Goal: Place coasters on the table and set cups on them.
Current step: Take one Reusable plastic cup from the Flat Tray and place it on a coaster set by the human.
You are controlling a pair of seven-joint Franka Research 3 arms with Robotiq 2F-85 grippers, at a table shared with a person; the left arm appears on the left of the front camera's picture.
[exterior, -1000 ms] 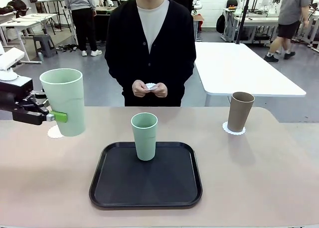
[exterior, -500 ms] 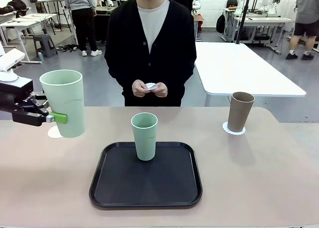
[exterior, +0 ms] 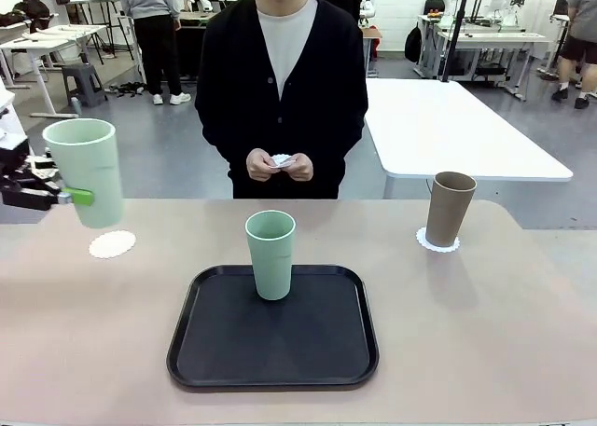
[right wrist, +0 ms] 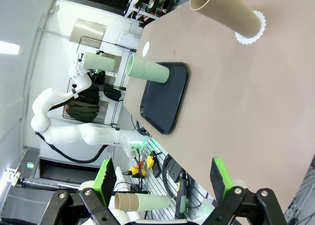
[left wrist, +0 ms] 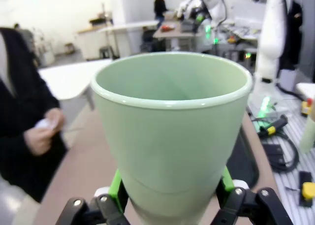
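so the left gripper (exterior: 73,197) is clamped on the mint cup (exterior: 86,170), gripping low on its side. the cup is roughly upright and hanging clear of the table (exterior: 485,333). the bare coaster (exterior: 112,244) sits below its base, a touch toward the table's middle, so i'd guess a small shift that way, then straight down. the right gripper (right wrist: 162,178) has its jaws wide apart, empty, and it's the farther arm.

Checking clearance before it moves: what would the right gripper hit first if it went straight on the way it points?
The right gripper would likely meet the black tray or the mint cup on it first, its jaws open; the brown cup on its coaster sits off that line. Depth is unclear.
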